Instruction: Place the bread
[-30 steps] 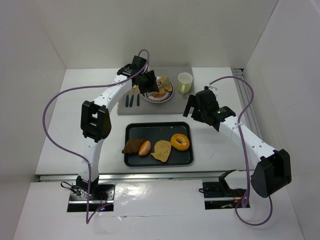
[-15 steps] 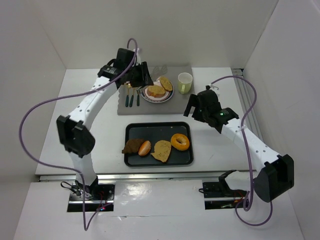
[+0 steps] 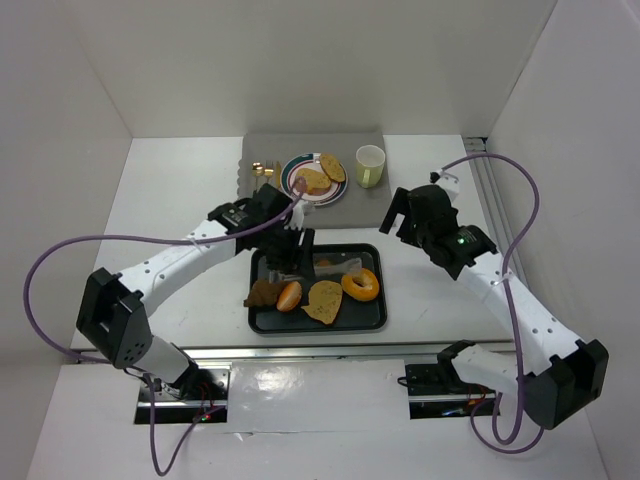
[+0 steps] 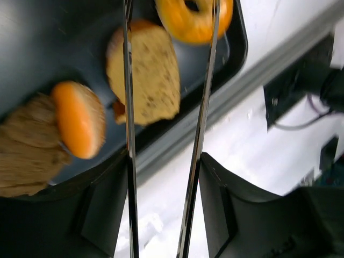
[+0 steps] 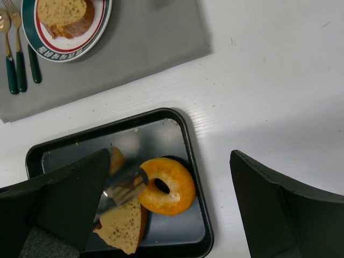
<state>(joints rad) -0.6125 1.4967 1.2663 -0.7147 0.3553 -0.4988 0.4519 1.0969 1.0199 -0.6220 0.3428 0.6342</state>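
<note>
top external: left end effector [image 3: 288,252] grips open tongs [image 4: 129,107] over edge of tray [image 3: 370,325]; right end effector [image 3: 394,210] apart

White bench [image 3: 170,220], matte, white walls on three sides. Two things lie directly on it.

Black tray [image 3: 370,315]: close to the bench's front edge, roughly centred, long side parallel to that edge.

Grey mat [image 3: 350,212]: beyond the tray towards the back wall, lying flat, a strip of white bench between the two. The mat's corner nearest the tray's left end is hidden, probably flat too.

Faint scuff marks on the surface beyond the tray's right end.
</note>
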